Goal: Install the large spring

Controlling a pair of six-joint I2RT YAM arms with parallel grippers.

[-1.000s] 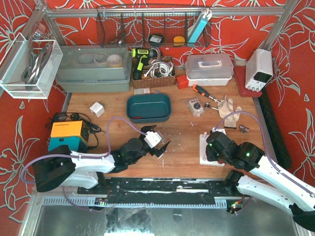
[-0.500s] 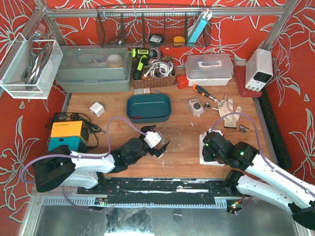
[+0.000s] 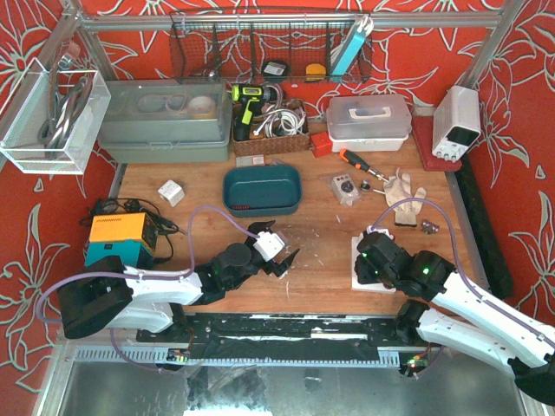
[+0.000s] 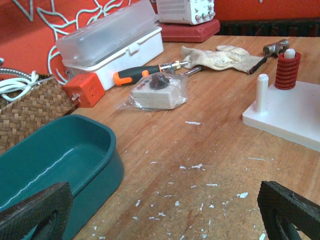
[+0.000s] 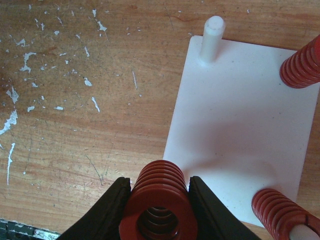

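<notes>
The right tool (image 5: 159, 212) is gripping a red spring (image 5: 159, 190), holding it over the near edge of the white plate (image 5: 235, 135). The left tool (image 3: 284, 262) is gaping wide, hovering above the worktop (image 4: 200, 150) beside a teal tray (image 4: 60, 160).

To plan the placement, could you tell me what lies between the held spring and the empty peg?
Only bare white base plate separates spring and peg, per the right wrist view.
</notes>
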